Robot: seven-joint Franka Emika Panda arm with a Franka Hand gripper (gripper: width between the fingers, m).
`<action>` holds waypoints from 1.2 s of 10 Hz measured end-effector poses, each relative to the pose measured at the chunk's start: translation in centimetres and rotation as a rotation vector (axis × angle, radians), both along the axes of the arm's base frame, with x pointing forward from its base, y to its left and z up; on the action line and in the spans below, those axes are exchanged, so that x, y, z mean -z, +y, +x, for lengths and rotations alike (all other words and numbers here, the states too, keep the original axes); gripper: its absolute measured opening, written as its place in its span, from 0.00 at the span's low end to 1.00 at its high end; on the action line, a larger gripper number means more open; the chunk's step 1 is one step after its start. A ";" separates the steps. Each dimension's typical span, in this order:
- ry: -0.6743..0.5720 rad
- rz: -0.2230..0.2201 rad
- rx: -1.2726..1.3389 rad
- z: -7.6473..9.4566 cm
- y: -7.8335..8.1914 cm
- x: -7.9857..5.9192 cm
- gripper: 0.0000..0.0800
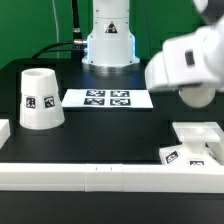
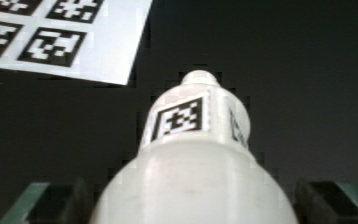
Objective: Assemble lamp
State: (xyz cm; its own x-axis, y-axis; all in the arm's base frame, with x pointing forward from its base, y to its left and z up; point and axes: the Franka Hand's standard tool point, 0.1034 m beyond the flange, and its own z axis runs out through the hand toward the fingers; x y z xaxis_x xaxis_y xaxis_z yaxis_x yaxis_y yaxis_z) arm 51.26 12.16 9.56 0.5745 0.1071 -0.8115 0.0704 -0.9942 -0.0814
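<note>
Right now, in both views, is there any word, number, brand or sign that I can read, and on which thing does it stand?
No word, number or brand name is readable in either view.
Besides a triangular warning sign on the robot's base, only black-and-white square tags appear, patterns without letters:
shade: two tags on its side.
marker board: several tags.
bulb: at least two tags.
base: tags on its near side, too small to make out.

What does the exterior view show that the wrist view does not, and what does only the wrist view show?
Only the exterior view shows the lamp shade, standing upright, the lamp base and the long white rail in front. Only the wrist view shows the bulb close up, with a square tag facing the camera. Both show the marker board lying on the black table; the wrist view catches only part of it.
</note>
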 end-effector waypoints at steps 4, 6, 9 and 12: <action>-0.072 0.003 0.009 1.3 0.3 -0.7 0.71; -0.266 0.029 0.018 2.8 0.4 -1.1 0.71; -0.432 0.067 0.010 5.0 -1.0 -4.5 0.71; -0.660 0.076 0.030 7.0 -1.3 -5.8 0.71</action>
